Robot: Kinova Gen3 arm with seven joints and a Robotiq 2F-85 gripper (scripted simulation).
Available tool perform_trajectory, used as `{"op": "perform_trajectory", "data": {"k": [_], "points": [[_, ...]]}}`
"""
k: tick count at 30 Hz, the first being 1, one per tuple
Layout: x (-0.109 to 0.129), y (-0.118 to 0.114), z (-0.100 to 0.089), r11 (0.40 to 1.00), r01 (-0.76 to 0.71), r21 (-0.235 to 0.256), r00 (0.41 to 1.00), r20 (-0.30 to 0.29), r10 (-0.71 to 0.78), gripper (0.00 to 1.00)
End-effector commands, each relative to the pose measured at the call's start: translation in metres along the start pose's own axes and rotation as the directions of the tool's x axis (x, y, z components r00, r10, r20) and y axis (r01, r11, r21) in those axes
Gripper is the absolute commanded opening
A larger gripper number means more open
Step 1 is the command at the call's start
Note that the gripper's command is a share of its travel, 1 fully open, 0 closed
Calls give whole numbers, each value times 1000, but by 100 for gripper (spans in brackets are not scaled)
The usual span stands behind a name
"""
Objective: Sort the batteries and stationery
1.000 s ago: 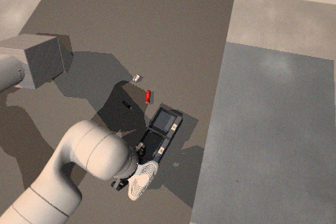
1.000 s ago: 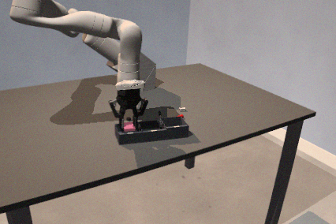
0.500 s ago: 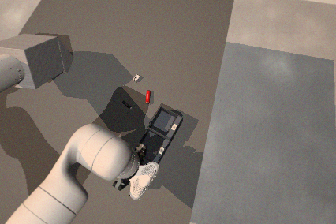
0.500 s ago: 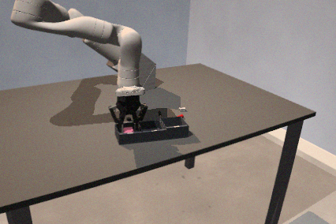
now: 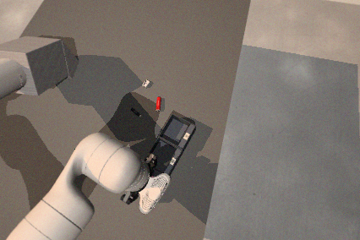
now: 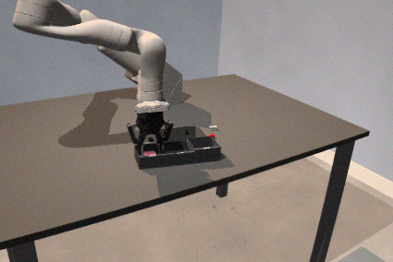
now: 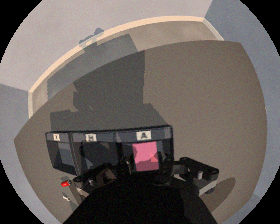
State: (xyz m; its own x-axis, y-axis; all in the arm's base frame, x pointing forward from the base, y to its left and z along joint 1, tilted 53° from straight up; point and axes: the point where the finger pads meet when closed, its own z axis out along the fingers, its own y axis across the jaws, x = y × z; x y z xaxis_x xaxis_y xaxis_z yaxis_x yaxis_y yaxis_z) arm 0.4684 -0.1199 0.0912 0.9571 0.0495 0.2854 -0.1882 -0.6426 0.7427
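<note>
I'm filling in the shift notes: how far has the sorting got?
Not far yet: a pink item lies in the bin's end compartment, under the gripper, whose fingers are parting. Left on the table: a red cylinder, a small dark item, a small white item.

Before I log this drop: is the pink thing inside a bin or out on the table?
Inside. The pink thing lies low in the end compartment of the bin tray, under the claw.
</note>
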Motion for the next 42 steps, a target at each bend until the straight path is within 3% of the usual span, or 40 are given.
{"op": "perform_trajectory", "data": {"k": [1, 11, 35, 40, 42], "points": [[1, 0, -1, 1000, 0, 1, 1000, -2, 0, 46], [1, 0, -1, 1000, 0, 1, 1000, -2, 0, 46], [1, 0, -27, 1000, 0, 1, 1000, -2, 0, 46], [0, 0, -52, 1000, 0, 1, 1000, -2, 0, 46], [0, 0, -52, 1000, 0, 1, 1000, -2, 0, 46]]}}
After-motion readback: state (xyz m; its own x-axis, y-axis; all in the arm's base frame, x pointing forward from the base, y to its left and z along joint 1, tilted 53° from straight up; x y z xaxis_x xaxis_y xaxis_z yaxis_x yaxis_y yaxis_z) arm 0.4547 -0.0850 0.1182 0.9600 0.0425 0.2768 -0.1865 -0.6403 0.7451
